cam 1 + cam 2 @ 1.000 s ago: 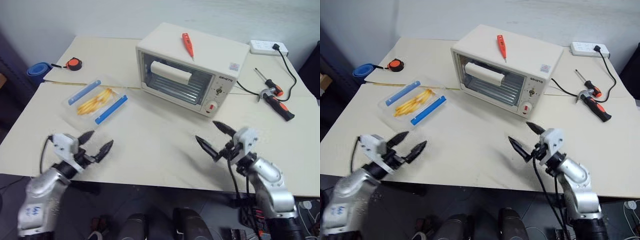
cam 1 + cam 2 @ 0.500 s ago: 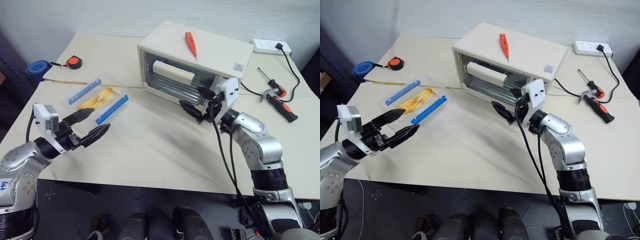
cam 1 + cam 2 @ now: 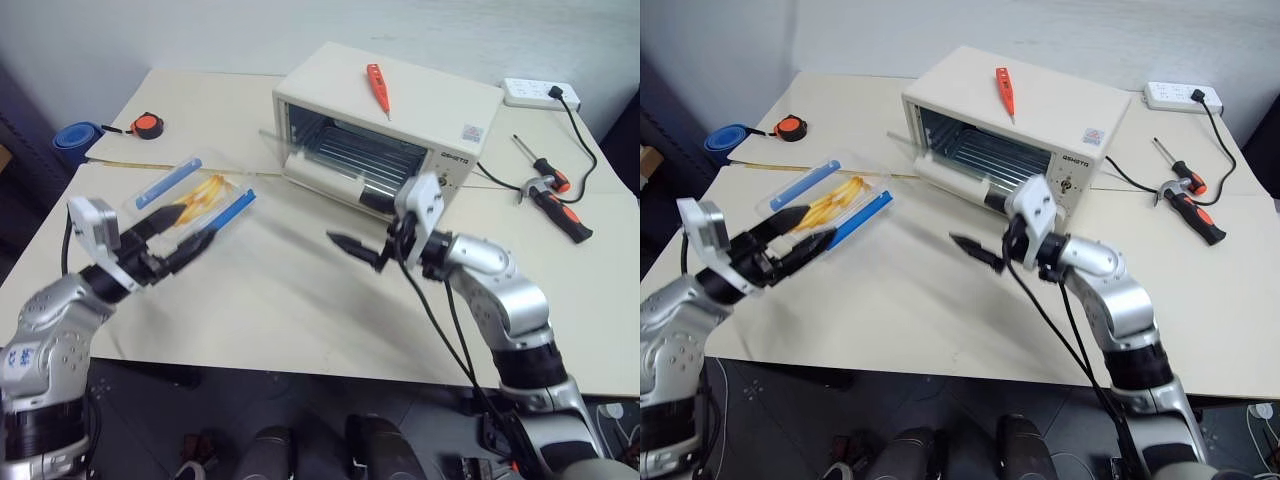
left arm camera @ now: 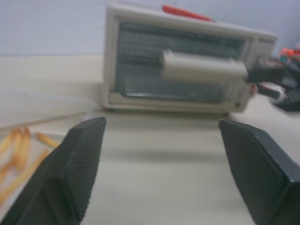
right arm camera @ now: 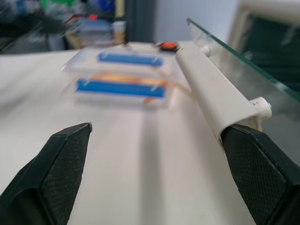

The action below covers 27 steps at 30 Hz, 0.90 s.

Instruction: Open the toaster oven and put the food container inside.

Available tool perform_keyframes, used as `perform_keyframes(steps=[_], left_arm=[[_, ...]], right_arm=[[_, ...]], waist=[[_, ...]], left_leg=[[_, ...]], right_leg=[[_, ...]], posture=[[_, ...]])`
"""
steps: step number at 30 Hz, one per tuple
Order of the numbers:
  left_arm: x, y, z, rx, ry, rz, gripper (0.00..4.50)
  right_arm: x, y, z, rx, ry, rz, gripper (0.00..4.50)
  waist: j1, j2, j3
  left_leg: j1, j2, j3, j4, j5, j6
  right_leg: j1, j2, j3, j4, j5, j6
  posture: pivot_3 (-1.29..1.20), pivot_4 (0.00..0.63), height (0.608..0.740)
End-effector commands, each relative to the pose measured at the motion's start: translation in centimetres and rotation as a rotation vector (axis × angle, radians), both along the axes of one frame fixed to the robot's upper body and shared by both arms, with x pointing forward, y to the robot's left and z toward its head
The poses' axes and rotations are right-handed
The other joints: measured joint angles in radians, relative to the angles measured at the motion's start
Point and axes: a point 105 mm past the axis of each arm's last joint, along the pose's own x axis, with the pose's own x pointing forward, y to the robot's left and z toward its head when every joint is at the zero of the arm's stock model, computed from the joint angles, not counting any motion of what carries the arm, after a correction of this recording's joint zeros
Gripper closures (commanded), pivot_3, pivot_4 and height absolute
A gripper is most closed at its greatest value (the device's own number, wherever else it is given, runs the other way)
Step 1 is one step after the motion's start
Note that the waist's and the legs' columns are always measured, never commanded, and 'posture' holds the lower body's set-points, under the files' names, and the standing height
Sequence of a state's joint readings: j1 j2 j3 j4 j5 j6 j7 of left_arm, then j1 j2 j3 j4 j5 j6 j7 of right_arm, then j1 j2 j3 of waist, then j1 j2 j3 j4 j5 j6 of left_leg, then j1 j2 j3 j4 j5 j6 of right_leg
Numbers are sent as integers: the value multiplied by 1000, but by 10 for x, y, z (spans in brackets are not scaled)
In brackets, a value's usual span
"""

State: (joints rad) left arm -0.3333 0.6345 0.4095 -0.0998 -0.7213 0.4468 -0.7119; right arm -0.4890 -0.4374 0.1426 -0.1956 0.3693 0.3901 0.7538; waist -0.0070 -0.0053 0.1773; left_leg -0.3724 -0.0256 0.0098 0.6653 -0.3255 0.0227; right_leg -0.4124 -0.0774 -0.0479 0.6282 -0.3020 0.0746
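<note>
Fingers (image 5: 65, 154) spread wide on both grippers; food container (image 3: 190, 196) lies angled toward toaster oven (image 3: 385, 130).

The oven (image 3: 1025, 125) stands on the table (image 3: 940, 300) with its glass door hanging partly open, a red screwdriver (image 3: 1004, 92) on its roof. The right gripper (image 3: 985, 240), fingers spread, sits just before the door handle. The left gripper (image 3: 800, 232), fingers apart, hovers short of the container (image 3: 830, 205) of fries.

food container (image 3: 190, 197) left of toaster oven (image 3: 385, 125)
</note>
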Motion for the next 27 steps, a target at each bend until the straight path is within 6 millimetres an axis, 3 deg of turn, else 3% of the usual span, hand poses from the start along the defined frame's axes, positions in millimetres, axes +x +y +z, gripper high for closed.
perform_keyframes(steps=[1,8,10,15,17,24,27], left_arm=[[18,-5,19,3,-44,-12,1815],[77,-35,48,42,-102,-33,4055],[93,-47,51,51,-102,-41,4441],[104,-80,28,188,-64,-172,4441],[102,-90,14,280,-54,-234,4441],[91,-101,-26,459,-26,-292,4441],[87,-101,-40,487,-7,-275,4441]], right_arm=[[-14,5,10,-18,-98,48,0],[-16,4,-4,-47,-105,25,0],[-16,3,-8,-58,-105,16,0],[-17,-6,-19,-79,-100,-26,0],[-21,-19,-27,-80,-95,-66,0],[-73,-79,-58,-73,-6,-162,0],[-86,-95,-59,-71,-2,-184,0]], waist=[[2,0,0],[5,-1,0],[4,-1,0],[3,-2,0],[5,-2,0],[30,-3,1],[28,-4,1]], left_leg=[[0,0,0,0,0,0],[-1,-1,0,1,1,-1],[-1,-1,0,0,0,-1],[-2,-2,1,0,0,0],[-2,-2,2,0,0,0],[-2,-2,1,2,1,1],[-2,-2,1,3,1,2]], right_leg=[[0,0,0,0,0,0],[0,1,-2,2,0,1],[0,1,-1,2,1,1],[-1,1,-1,1,1,2],[-1,2,-2,1,1,2],[1,1,-2,0,2,3],[2,1,0,0,3,5]], posture=[[0,150,740],[0,150,740],[0,150,740],[0,150,740],[0,150,740],[0,150,740],[0,150,740]])
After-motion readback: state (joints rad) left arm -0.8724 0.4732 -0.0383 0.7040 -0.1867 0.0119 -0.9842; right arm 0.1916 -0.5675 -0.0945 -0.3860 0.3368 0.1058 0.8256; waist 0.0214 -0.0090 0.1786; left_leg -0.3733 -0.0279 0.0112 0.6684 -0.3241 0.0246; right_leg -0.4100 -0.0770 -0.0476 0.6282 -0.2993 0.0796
